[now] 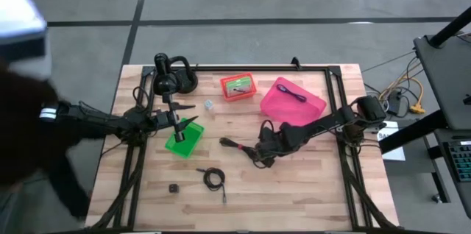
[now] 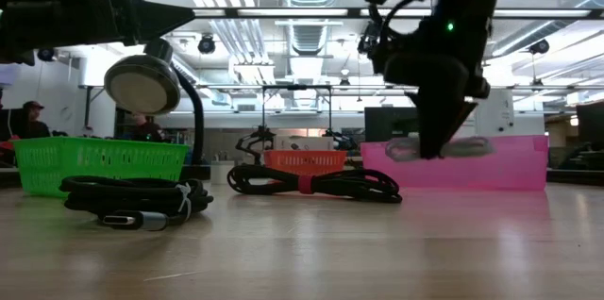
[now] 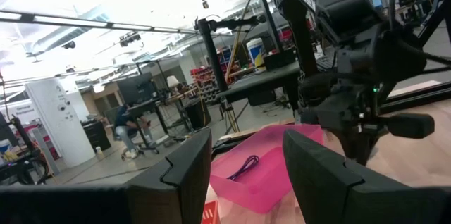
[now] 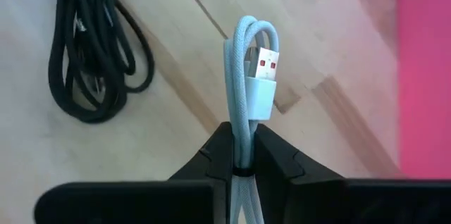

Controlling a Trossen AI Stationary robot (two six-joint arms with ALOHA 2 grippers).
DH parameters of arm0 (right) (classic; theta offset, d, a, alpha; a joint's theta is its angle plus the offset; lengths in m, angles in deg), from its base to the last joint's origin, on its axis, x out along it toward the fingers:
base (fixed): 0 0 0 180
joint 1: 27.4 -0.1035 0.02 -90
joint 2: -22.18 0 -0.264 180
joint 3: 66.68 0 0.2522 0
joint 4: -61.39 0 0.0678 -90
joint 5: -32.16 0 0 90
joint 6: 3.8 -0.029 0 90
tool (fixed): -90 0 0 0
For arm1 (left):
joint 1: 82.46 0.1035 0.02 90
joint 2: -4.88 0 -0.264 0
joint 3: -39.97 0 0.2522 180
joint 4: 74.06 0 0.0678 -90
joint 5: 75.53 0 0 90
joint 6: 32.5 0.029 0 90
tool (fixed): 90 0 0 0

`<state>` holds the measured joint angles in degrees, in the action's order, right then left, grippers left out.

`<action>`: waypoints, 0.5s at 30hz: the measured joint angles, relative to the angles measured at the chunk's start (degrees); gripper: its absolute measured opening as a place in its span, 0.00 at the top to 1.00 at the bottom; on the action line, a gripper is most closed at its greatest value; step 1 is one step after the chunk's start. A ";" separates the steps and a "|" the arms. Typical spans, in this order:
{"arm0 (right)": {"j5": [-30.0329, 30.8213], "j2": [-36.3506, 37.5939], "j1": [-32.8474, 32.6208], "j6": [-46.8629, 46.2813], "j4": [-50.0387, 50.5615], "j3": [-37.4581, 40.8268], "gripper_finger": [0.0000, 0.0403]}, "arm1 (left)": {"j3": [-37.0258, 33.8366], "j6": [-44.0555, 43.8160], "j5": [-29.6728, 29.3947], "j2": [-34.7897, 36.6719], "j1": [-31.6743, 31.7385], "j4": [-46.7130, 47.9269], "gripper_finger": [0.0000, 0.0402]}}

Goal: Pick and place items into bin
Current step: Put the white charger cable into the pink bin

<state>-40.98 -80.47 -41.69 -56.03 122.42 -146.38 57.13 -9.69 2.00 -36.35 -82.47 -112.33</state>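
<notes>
While pinched, braided pale cable (image 4: pixel 243 76) loops upright.

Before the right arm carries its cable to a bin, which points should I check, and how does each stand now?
1. Right claw shut on the light blue cable: ok, pinched between the fingers.
2. Cable lifted clear of the table: ok in the low view.
3. Pink bin close to the right claw: ok; it holds only a purple cable.
4. Black cable coil not caught on the held cable: ok, it lies apart.
5. Left claw out of the route: ok, open over the green bin.
6. Cable's hanging tail free: cannot tell.
</notes>
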 joint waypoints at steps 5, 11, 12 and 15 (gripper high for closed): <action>1.18 0.06 0.08 0.08 6.19 -3.90 0.94 | 0.00 -0.03 0.00 0.01 0.00 0.00 0.60; 2.51 0.15 0.04 1.02 10.35 -7.37 0.94 | -0.02 -0.15 0.00 0.00 0.00 0.00 0.60; 2.65 0.15 0.04 1.07 10.65 -7.97 0.94 | -0.02 -0.13 0.00 0.00 0.00 0.00 0.60; 2.85 0.17 0.09 2.20 11.39 -9.44 0.94 | -0.02 -0.15 0.00 0.00 0.00 0.02 0.60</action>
<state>-38.13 -80.30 -41.60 -53.84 133.80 -155.82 57.11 -9.84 2.00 -36.35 -82.47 -112.31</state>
